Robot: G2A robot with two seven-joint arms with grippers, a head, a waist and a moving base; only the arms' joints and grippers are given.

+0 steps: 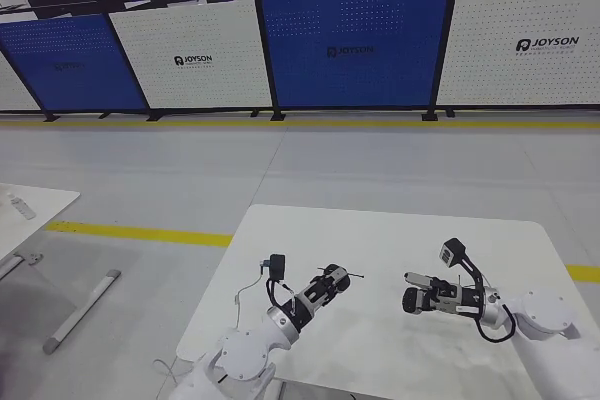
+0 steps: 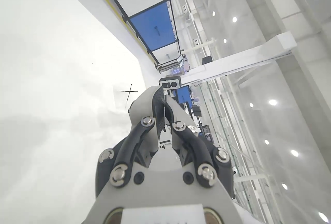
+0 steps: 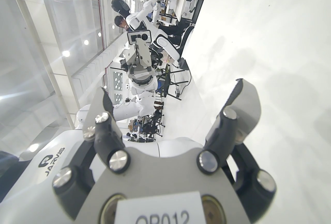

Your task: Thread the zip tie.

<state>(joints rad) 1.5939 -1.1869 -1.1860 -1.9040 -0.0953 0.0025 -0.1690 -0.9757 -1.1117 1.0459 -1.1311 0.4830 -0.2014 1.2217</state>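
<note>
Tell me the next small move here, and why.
Probably open the left hand and lower it toward the crossed zip tie strips, which lie on the table just beside its tip. The left hand is shut, and the right hand is open and holds nothing, so no tie looks grasped yet.

Top camera looks down on the counter (image 1: 380,240); wrist cameras sit close behind left hand (image 2: 162,103) and right hand (image 3: 172,90), sharing that counter.
</note>
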